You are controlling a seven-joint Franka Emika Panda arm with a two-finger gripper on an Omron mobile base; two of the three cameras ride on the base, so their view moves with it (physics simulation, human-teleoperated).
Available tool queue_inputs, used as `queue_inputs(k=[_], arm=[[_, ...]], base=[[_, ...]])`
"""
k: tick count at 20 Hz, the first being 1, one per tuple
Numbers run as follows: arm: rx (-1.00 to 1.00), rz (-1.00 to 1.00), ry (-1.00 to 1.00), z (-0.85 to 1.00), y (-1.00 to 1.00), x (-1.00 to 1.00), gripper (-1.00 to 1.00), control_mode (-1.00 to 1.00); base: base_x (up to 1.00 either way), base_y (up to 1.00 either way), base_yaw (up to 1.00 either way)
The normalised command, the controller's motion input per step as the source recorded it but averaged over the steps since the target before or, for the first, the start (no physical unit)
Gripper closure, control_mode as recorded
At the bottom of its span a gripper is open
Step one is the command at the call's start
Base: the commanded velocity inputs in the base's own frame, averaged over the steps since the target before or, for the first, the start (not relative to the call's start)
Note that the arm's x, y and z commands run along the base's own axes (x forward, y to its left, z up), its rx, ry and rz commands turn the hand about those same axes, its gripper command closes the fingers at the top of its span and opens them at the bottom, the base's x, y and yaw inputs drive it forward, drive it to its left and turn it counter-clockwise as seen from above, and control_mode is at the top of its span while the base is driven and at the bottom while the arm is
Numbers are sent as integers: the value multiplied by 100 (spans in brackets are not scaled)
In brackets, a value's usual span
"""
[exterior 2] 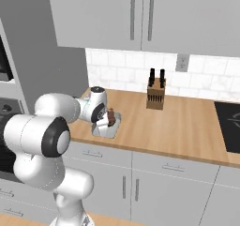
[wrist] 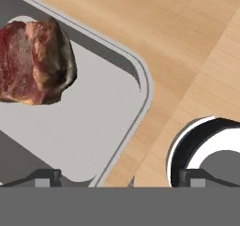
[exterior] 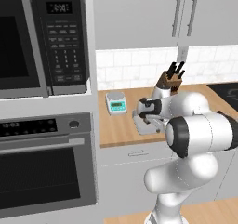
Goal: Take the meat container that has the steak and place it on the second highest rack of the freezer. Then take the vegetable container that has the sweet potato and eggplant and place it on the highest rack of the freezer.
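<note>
Here you see the gripper (wrist: 117,176) low over the near rim of the meat container (wrist: 108,122), a shallow grey tray sitting on the wooden tabletop (wrist: 187,42). Its two dark fingertips (wrist: 44,177) stand wide apart: one sits over the tray floor, the other outside the rim over a round black-and-white object, so the rim runs between them and nothing is clamped. The steak (wrist: 33,63), a lumpy red-brown chunk, lies inside the tray toward its far side, well clear of both tips.

From the right base camera you can pick out the same tray (exterior 2: 107,129) near the front edge of the tabletop (exterior 2: 187,126), with the steak (exterior 2: 111,117) just beside the wrist. A knife block (exterior 2: 155,94) stands farther back by the tiled wall. From the left base camera, a small kitchen scale (exterior: 116,102) sits just left of the tray (exterior: 148,128), and the microwave (exterior: 44,39) and oven (exterior: 46,162) fill the column to the left.
</note>
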Motion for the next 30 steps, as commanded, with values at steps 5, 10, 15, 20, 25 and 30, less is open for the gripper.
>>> queue_inputs(k=[5, 10, 15, 20, 25, 30], arm=[[0, 0, 0, -20, 0, 37, -100, -100], [0, 0, 0, -31, 0, 21, -100, -100], [0, 0, 0, -31, 0, 20, 100, -100], [0, 0, 0, -37, 0, 5, 100, -100], [0, 0, 0, 0, 1, 0, 100, -100], [-2, 0, -9, -1, 18, -12, 100, -100]], base=[[0, 0, 0], [0, 0, 0], [0, 0, 0], [0, 0, 0], [0, 0, 0], [0, 0, 0]])
